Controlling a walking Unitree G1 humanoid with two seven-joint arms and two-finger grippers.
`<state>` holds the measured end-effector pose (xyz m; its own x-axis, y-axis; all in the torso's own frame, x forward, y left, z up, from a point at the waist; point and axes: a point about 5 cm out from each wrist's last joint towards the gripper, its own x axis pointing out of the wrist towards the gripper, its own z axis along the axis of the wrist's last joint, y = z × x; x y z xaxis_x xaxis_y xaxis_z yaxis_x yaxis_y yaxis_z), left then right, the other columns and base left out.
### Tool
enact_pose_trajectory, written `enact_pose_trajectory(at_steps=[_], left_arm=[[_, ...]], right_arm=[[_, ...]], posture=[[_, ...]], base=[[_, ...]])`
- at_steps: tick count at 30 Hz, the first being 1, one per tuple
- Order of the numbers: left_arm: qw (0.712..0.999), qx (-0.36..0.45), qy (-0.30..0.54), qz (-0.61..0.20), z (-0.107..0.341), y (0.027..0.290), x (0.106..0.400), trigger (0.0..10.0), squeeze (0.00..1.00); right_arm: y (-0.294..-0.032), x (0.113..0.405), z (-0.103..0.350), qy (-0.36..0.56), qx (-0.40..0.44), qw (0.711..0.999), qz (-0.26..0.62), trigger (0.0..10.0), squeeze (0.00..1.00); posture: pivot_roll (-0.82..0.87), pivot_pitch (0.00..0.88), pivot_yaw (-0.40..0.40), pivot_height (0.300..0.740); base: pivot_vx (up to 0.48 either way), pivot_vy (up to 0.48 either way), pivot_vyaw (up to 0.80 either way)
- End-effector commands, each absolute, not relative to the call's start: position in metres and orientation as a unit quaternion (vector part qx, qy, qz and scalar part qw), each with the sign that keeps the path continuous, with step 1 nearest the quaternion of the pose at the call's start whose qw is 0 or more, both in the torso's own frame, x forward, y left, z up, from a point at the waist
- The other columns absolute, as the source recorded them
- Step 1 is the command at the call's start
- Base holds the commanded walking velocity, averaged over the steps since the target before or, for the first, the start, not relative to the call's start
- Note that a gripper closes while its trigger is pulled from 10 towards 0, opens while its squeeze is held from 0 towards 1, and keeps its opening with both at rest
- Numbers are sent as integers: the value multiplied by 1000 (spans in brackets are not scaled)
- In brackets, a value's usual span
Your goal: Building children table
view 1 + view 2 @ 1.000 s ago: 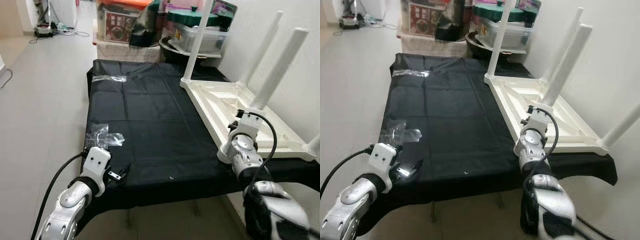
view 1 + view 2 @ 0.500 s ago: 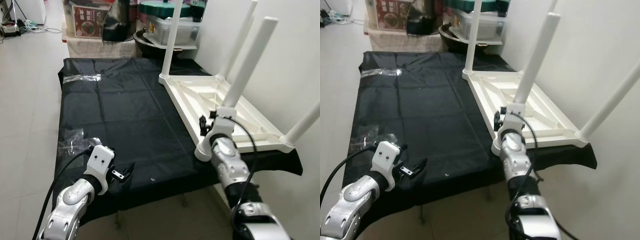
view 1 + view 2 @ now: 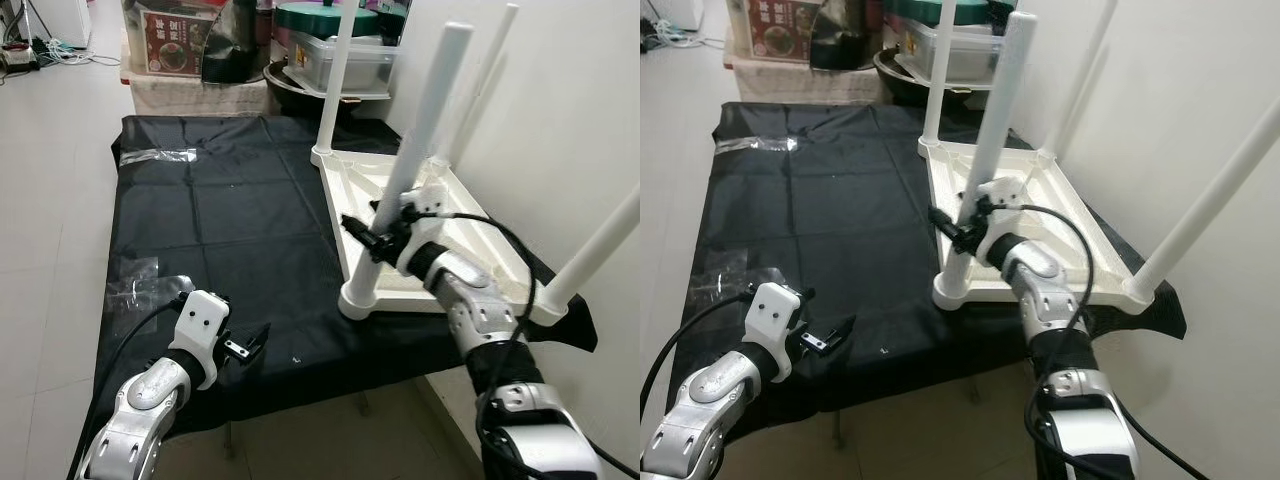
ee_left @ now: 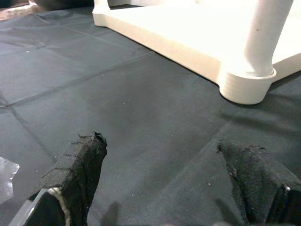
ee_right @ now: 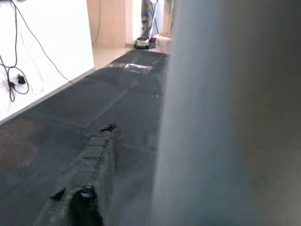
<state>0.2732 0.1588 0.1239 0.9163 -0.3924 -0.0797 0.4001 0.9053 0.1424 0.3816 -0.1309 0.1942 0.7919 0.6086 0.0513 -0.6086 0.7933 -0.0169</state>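
White plastic, the upturned children's table [image 3: 440,235] lay on the right half of the surface [image 3: 230,230], which was draped in black cloth, with its legs pointing up. The right gripper [image 3: 368,236] reached across to the near leg [image 3: 405,172], its fingers [image 5: 89,188] spread on either side of the post; whether they pressed it could not be told. The left gripper [image 3: 245,345] hovered low over the cloth's front edge, its fingers [image 4: 77,172] wide apart and empty, beside strips of clear tape.

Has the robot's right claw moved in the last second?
Yes. The right gripper has swung round the upturned white plastic table's nearest white leg.
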Motion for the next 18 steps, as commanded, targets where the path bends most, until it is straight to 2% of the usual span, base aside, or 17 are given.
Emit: enact_pose_trajectory(at_steps=[1,2,4,5,6,7,8,9,12,14,15,16,17,18], left_arm=[[975,76,27,-206,121,155,271,10000,0],[976,76,27,-203,121,156,270,10000,0],[976,76,27,-203,121,156,270,10000,0],[976,76,28,-200,120,157,269,10000,0],[977,76,28,-198,120,158,268,10000,0],[977,76,28,-197,120,159,267,10000,0],[977,76,28,-197,120,159,267,10000,0],[977,75,29,-198,120,158,267,10000,0],[977,75,29,-198,119,158,266,10000,0],[976,74,30,-202,119,156,266,10000,0],[976,74,30,-202,119,156,266,10000,0],[976,75,31,-204,119,156,267,10000,0],[975,75,31,-206,119,156,267,10000,0],[975,75,31,-206,119,156,267,10000,0]], right_arm=[[-122,384,181,5,-14,945,328,3843,0],[-124,390,174,28,-42,958,281,0,0],[-124,390,174,28,-42,958,281,0,0],[-134,396,168,60,-60,976,201,0,0],[-155,400,161,98,-61,991,69,0,0],[-171,400,157,124,-60,990,-17,0,0],[-171,400,157,124,-60,990,-17,0,0],[-179,397,151,137,-41,988,-63,0,0],[-182,395,148,141,-26,986,-79,0,0],[-157,392,150,105,7,994,-11,0,0],[-157,392,150,105,7,994,-11,0,0],[-143,390,154,81,11,996,33,275,0],[-132,388,157,60,11,996,66,10000,0],[-132,388,157,60,11,996,66,10000,0]], posture=[[172,0,-199,740],[175,0,-201,740],[175,0,-201,740],[175,0,-202,740],[172,0,-202,740],[172,0,-202,740],[172,0,-202,740],[168,0,-199,740],[168,0,-196,740],[152,0,-179,740],[152,0,-179,740],[152,0,-179,740],[147,0,-176,740],[147,0,-176,740]], base=[[0,0,0],[0,0,0],[0,0,0],[0,0,0],[0,0,0],[0,0,0],[0,0,0],[0,0,0],[0,0,0],[0,0,0],[0,0,0],[0,0,0],[0,0,0],[0,0,0]])
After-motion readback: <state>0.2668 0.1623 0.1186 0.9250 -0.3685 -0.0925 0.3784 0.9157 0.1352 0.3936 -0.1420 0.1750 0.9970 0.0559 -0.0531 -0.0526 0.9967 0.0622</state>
